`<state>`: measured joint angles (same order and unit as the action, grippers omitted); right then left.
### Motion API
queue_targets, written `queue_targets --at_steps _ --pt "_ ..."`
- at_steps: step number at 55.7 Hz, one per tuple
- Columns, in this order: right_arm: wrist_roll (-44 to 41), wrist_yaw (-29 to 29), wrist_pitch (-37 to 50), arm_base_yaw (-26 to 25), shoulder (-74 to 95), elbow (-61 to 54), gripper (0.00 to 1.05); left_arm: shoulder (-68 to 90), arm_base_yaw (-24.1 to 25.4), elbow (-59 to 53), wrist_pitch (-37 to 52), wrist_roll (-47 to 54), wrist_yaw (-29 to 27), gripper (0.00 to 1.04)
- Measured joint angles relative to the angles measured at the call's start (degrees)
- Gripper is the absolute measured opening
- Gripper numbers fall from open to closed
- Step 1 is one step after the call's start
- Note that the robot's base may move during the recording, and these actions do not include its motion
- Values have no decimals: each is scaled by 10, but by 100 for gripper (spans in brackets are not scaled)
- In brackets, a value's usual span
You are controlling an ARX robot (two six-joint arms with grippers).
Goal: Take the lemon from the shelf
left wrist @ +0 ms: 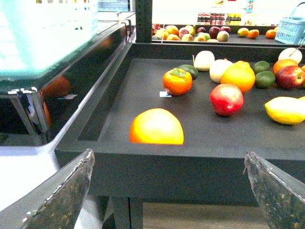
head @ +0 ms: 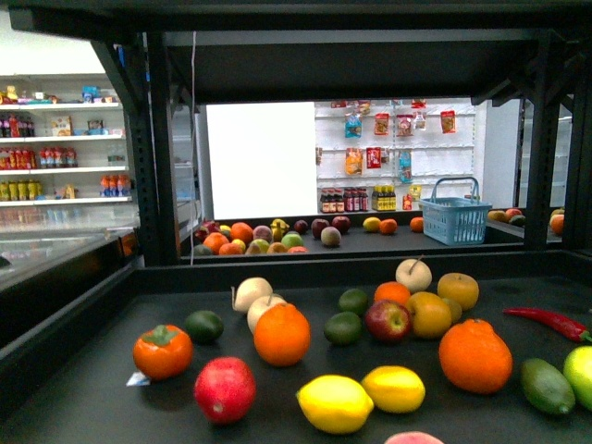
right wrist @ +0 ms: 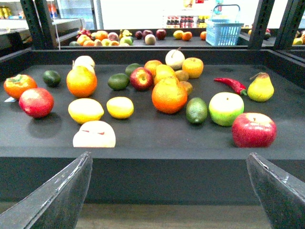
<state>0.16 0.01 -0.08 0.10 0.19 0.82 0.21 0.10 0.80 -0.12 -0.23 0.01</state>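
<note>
black shelf (head: 92, 407) carries two lemons: pale lemon (head: 335, 403), golden lemon (head: 393, 388).

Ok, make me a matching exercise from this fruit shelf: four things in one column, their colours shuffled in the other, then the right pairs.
Things:
1. lemon
2. chili pepper
3. basket
4. persimmon

Colours:
A. blue
B. orange with a green leafy cap
C. pale yellow
D. red

Pairs: 1-C, 2-D, 3-A, 4-B
</note>
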Motion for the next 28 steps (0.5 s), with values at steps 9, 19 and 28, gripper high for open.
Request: queue_targets --at_steps 9,19,28 --pt "0 0 0 0 1 0 97 0 0 0 0 0 0 97" --pt "0 0 0 0 0 0 97 0 0 0 0 0 1 97" --pt "0 0 0 0 0 0 97 0 0 0 0 0 0 97"
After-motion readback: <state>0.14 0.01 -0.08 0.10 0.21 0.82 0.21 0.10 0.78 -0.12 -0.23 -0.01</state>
